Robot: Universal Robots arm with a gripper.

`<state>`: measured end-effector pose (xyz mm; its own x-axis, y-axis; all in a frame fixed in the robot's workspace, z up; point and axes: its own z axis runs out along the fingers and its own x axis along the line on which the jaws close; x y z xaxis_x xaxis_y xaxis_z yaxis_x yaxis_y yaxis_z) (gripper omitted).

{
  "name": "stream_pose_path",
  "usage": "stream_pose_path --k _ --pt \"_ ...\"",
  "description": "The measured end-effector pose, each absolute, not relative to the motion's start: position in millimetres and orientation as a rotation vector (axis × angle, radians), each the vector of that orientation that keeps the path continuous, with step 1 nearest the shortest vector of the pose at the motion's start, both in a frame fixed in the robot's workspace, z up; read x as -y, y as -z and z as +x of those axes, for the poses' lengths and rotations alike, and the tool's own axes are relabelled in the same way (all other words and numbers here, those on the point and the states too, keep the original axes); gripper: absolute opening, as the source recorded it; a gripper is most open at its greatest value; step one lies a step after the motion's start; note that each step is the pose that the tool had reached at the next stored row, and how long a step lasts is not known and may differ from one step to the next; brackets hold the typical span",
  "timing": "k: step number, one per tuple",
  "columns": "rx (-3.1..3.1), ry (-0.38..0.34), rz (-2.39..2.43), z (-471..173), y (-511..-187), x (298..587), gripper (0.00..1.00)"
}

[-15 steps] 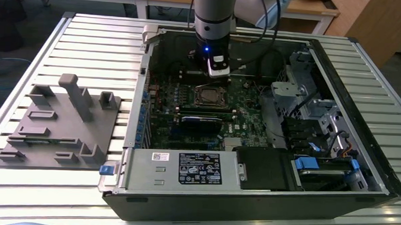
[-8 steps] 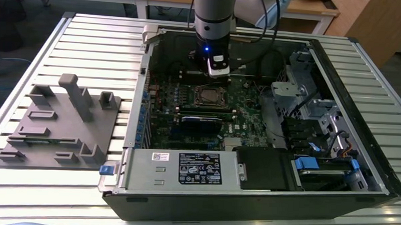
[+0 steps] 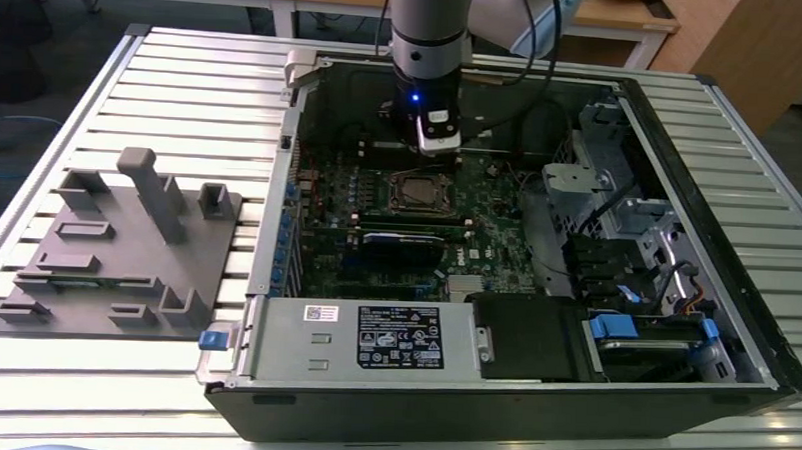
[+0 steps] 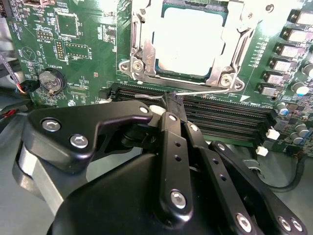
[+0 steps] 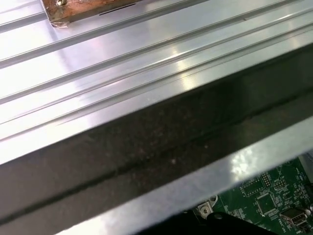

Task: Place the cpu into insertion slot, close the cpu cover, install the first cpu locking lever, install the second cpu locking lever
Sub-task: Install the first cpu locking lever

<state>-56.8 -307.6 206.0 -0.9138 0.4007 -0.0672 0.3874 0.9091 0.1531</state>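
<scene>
The cpu [image 4: 188, 41] lies flat in the insertion slot [image 3: 416, 193], its dull silver top showing through the window of the cpu cover [image 4: 142, 46]. That silvery frame is folded down over the chip. A thin wire locking lever [image 4: 205, 91] runs along the socket's edge beside the memory slots. My gripper [image 4: 173, 99] has its black fingers shut together, and their tips sit right at this wire. I cannot tell whether the wire is pinched or only touched. In the exterior view the gripper [image 3: 438, 144] hangs just behind the socket, inside the open computer case.
Long black memory slots [image 4: 225, 120] and a coin battery [image 4: 51, 81] flank the gripper. A power supply [image 3: 370, 339] with a label fills the case front, with drive bays [image 3: 640, 243] at the exterior view's right. A grey fixture block [image 3: 120, 255] sits on the slatted table [image 3: 193, 78].
</scene>
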Motion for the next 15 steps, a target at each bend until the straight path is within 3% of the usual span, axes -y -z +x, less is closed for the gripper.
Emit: stream_pose_path --k 15 --pt "-2.964 -0.180 0.647 -56.6 -203.5 304.4 0.10"
